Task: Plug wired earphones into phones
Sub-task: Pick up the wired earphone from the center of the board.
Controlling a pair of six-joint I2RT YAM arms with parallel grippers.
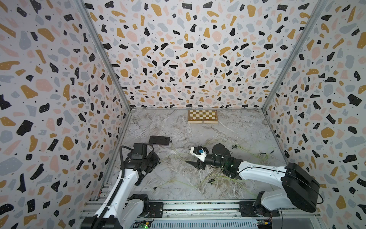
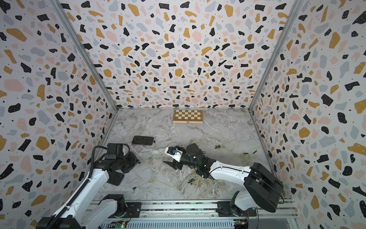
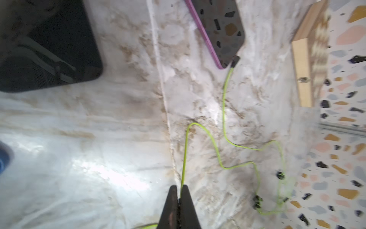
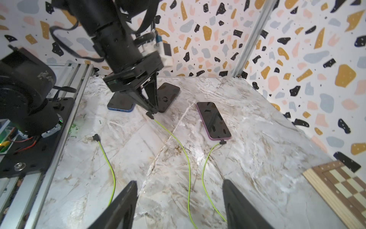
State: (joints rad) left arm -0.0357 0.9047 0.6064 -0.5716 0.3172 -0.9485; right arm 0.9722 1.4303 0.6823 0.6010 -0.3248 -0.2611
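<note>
- The left jaws are pressed together, pinching a yellow-green earphone cable (image 3: 185, 154) right at its black plug (image 4: 150, 115); the plug hangs low over the table (image 4: 257, 138), just beside the near ends of a blue-edged phone (image 4: 120, 103) and a black phone (image 4: 168, 95); those 2 lie flat side by side, and I cannot tell whether the plug touches either.
- The right jaws stand spread with nothing between them, out over the middle of the table.
- A 3rd phone, purple-edged (image 1: 159, 140), lies flat and apart from the other 2; a second plug (image 4: 222, 142) sits in its short edge, its cable trailing away across the marble.
- A loose plug (image 4: 96, 137) rests on bare table near the front rail, touching no phone.
- Small black earbuds (image 3: 257, 200) lie among slack loops of cable.
- A wooden chessboard box (image 1: 202, 116) lies closed against the back wall, well apart from everything else.
</note>
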